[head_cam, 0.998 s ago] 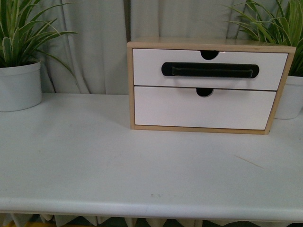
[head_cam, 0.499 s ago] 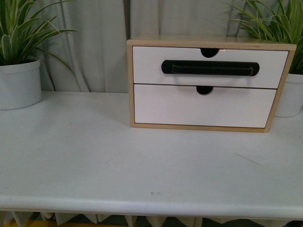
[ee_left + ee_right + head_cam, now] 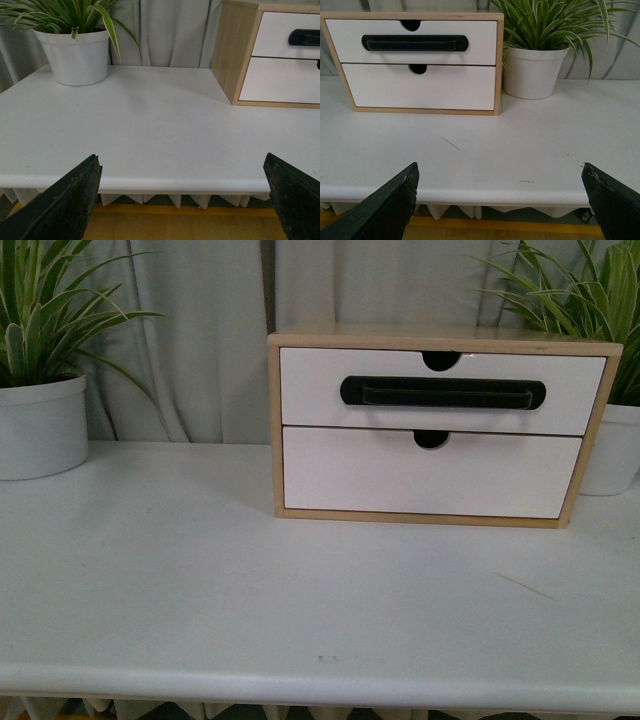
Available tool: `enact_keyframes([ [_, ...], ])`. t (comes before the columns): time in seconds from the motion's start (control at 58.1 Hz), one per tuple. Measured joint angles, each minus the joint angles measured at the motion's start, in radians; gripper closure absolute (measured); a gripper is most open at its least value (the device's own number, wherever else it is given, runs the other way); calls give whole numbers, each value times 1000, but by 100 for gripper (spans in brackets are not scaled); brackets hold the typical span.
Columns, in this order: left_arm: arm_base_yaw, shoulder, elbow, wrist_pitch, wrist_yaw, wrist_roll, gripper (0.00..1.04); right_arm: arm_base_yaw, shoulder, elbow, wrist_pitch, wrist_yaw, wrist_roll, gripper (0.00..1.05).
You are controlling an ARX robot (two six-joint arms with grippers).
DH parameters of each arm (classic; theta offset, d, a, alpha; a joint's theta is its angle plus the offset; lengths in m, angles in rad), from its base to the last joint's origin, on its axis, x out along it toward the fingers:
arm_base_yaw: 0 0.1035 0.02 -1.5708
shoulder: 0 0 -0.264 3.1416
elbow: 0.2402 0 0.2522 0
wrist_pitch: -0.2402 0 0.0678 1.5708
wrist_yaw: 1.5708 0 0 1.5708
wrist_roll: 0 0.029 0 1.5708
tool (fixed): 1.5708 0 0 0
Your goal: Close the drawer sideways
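The drawer (image 3: 442,391) sits in the upper slot of the cabinet (image 3: 276,430) at the back of the worktop (image 3: 200,570), its front looking flush already. Both tools, left (image 3: 182,200) and right (image 3: 500,200), hang spread open, off the worktop's near edge. Confirm any gap before pushing.

No legible text, label, brand, number or sign appears on any surface in the front or either wrist view.

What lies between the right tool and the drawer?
Only bare white table with a thin sliver, in the right wrist view, before the drawer and right tool.
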Motion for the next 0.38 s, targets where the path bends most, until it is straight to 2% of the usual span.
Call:
enact_keyframes([
  [0.378, 0, 0, 0, 0, 0, 0, 6, 0, 0, 0, 0, 0, 0, 9],
])
